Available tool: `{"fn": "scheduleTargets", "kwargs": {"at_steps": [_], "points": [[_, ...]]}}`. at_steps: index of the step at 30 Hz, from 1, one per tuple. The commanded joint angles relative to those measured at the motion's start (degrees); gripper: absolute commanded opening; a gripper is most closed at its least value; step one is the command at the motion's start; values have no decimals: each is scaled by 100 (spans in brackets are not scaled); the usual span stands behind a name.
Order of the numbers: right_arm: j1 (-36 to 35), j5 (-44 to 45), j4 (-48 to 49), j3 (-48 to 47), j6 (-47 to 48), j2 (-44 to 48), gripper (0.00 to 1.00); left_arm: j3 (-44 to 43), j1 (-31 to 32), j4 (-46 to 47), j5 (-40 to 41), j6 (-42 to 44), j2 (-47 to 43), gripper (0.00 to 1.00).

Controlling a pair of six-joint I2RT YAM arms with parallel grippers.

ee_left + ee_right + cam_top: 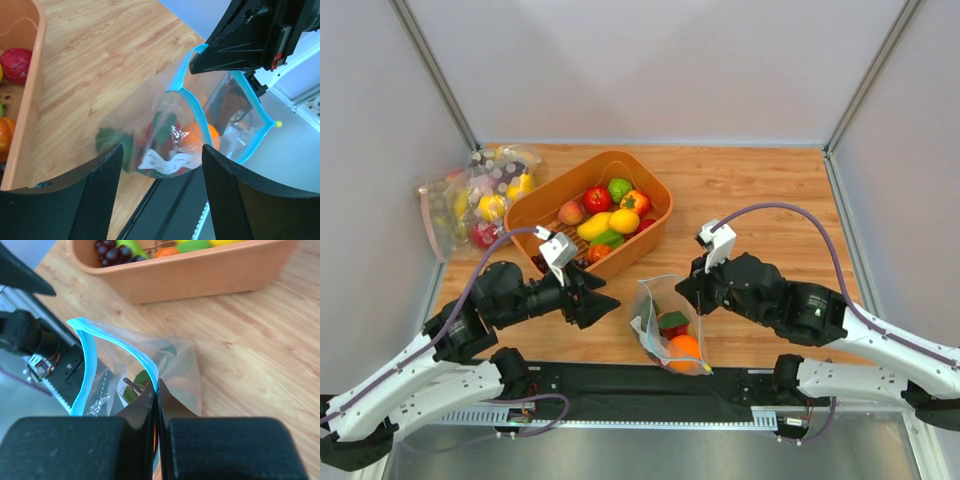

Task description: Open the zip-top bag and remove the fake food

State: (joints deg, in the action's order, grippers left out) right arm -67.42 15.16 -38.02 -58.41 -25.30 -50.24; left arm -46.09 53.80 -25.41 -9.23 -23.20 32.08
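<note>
Sitting at the table's (pixel 760 190) near edge, mid, the bag (pixel 665 325) gapes open. Right fingers (pixel 156 394) are clamped on its blue strip (pixel 79 324); left fingers (pixel 603 298) are apart, just beside. Step: removal. Next, prob. left reaches in for the orange (pixel 684 347) w/o collapsing the mouth.

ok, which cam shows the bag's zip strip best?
Left wrist: nearly all of the teal zip strip shows, spread open. Right wrist shows one stretch, pinched in the right fingers. Top external shows much of it, as a thin line.
</note>
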Motion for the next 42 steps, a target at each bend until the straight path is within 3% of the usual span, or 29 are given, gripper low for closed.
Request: {"fn": "scheduleTargets", "kwargs": {"at_steps": [1, 11, 18, 25, 27, 28, 30, 31, 34, 42], "points": [[-26, 980, -285, -390, -107, 102, 0, -173, -1, 158, -122, -632, 439, 71], [-26, 1139, -232, -276, -344, -83, 0, -471, 947, 694, 273, -1274, 1713, 73], [-26, 1042, -127, -232, -388, -109, 0, -568, 1176, 730, 528, -1406, 2215, 77], [-26, 1261, -197, -206, -441, 40, 0, -726, 1229, 546, 598, -1485, 2681, 69], [-26, 1331, -223, -223, -432, 84, 0, -779, 1247, 423, 616, -1450, 2865, 63], [-26, 1358, -232, -232, -441, 102, 0, -797, 1264, 423, 607, -1442, 2892, 49], [-17, 1446, -293, -249, -458, 111, 0, -814, 1273, 440, 581, -1407, 2936, 33], [-26, 1577, -389, -267, -458, 119, 0, -884, 1273, 388, 624, -1389, 2927, 20], [-17, 1902, -627, -320, -467, 146, 0, -1103, 1273, -77, 906, -1284, 2761, 4], [360, 2079, -839, -241, -335, 409, 0, -1315, 1265, -1176, 1732, -1160, 1847, 0]]}}
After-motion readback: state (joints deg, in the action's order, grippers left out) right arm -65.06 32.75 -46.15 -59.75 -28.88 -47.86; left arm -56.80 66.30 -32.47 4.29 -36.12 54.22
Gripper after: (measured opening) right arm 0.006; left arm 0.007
